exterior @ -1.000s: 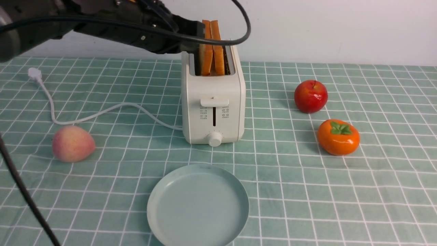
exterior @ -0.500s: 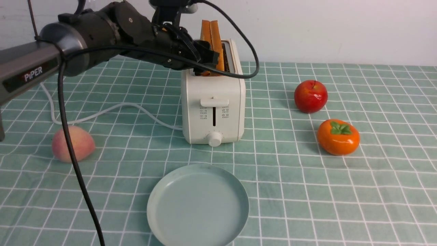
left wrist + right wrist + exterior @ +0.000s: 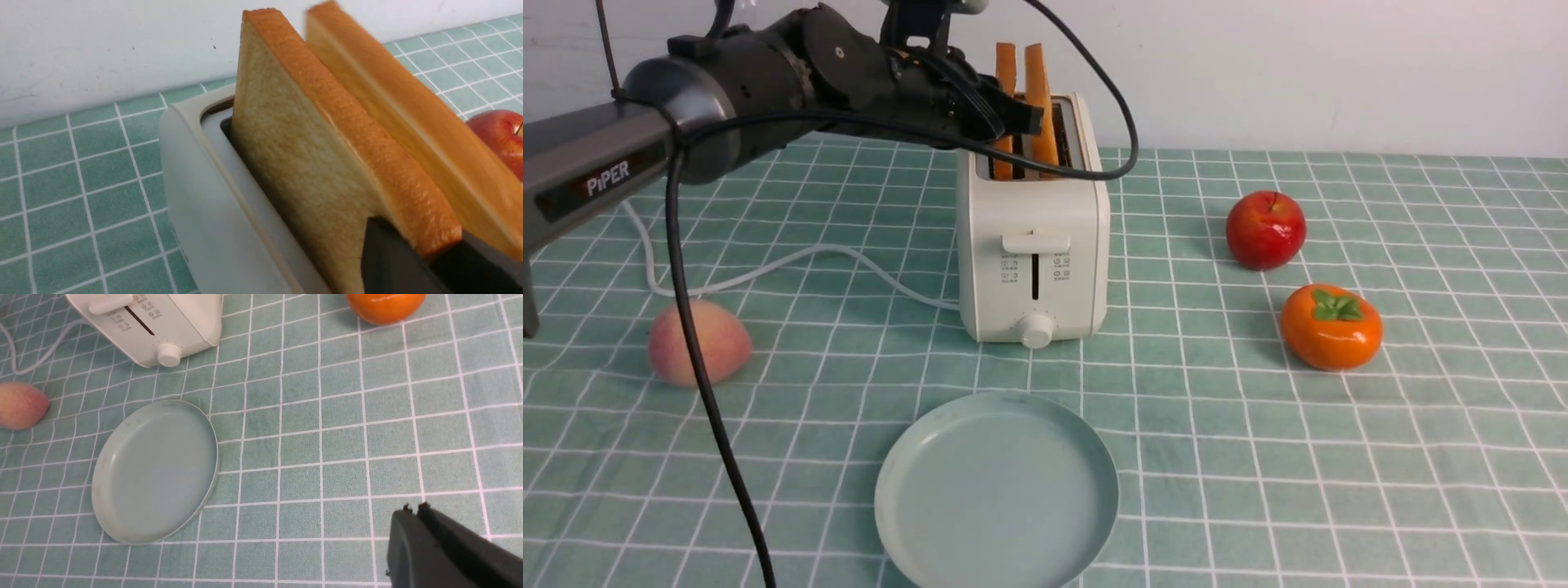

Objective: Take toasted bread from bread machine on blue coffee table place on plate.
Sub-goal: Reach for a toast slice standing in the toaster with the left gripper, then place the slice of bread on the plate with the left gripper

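**Materials and finishes on the surface**

Surface (image 3: 1258, 457): teal cloth, matt, with a white grid.
Bread machine (image 3: 1033, 220): smooth cream plastic, soft satin sheen. Its cord (image 3: 792, 260) has a smooth white sheath.
Toasted bread (image 3: 294, 134): dry, pitted, porous faces; rougher orange-brown crust.
Plate (image 3: 996, 490): smooth, pale blue-green, dull sheen, faint scuffs near the rim. Material unclear.
Apple (image 3: 1266, 229): glossy, waxy, sharp highlights.
Persimmon (image 3: 1331, 327): smooth, shiny orange skin.
Peach (image 3: 719, 343): matt, velvety.
Right end effector (image 3: 413, 509): matt black, slightly grainy.
Left arm (image 3: 760, 69): dark satin casing, grey metallic tube.
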Controlling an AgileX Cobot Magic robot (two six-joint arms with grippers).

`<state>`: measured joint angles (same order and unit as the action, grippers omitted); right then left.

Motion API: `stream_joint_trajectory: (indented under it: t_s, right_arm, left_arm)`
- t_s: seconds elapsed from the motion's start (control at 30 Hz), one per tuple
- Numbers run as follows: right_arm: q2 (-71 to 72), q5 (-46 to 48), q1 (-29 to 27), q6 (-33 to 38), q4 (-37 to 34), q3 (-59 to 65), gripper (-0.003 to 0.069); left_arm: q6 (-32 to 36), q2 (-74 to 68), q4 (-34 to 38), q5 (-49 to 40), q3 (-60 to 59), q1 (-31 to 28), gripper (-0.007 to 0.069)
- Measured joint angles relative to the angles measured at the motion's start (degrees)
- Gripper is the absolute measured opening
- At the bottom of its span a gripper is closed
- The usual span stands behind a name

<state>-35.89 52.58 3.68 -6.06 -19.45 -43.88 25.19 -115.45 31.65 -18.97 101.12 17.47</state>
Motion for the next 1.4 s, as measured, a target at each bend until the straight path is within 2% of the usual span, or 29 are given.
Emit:
stream_joint_trajectory:
  t_s: [0.27, 0.6, 0.63, 0.73, 0.77, 0.93, 1.03, 1.17, 1.23, 1.27, 1.3, 1.4]
  right_arm:
    - [0.0, 0.0, 0.0, 0.0, 0.08, 0.0, 0.0018]
    - [0.0, -0.06, 0.0, 0.41, -0.02, 0.0, 0.0025]
    - [0.0, -0.06, 0.0, 0.41, 0.17, 0.0, 0.0027]
    - [0.0, -0.13, 0.0, 0.42, 0.36, 0.0, 0.0031]
    - [0.0, -0.13, 0.0, 0.42, 0.35, 0.0, 0.0031]
    - [0.0, -0.13, 0.0, 1.47, 0.42, 0.0, 0.0033]
    - [0.0, -0.13, 0.0, 1.88, 0.42, 0.0, 0.0033]
    - [0.0, 0.09, 0.0, 1.94, 0.42, 0.0, 0.0035]
    - [0.0, 1.03, 0.0, 1.94, 0.42, 0.0, 0.0036]
    - [0.0, 1.03, 0.0, 1.94, 0.42, 0.0, 0.0036]
    - [0.0, 1.7, 0.0, 1.94, 0.42, 0.0, 0.0038]
    - [0.0, 2.26, 0.0, 2.0, 0.42, 0.0, 0.0044]
  left_arm:
    - [-1.9, 3.25, -6.87, -5.93, 0.0, 0.0, 0.0088]
    - [-13.88, 19.26, -16.59, -13.96, 0.0, 0.0, 0.0087]
    - [-16.72, 23.52, -18.42, -18.35, 0.1, 0.0, 0.0087]
    - [-19.19, 28.71, -20.9, -26.96, 0.17, 0.0, 0.0085]
    - [-19.31, 28.98, -21.03, -27.66, 0.23, 0.0, 0.0085]
    - [-23.89, 32.75, -22.27, -43.11, -1.62, 0.0, 0.008]
    - [-25.19, 33.7, -21.0, -46.29, -8.72, 0.0, 0.008]
    - [-25.19, 33.7, -16.73, -45.77, -19.57, -0.06, 0.0079]
    - [-23.54, 33.64, -11.82, -42.6, -26.28, -0.06, 0.0079]
    - [-23.28, 33.64, -11.82, -42.19, -26.84, -0.06, 0.0079]
    - [-20.94, 33.53, -6.84, -38.54, -31.07, -0.06, 0.0079]
    - [-15.72, 32.61, 1.26, -32.2, -36.48, -0.06, 0.0077]
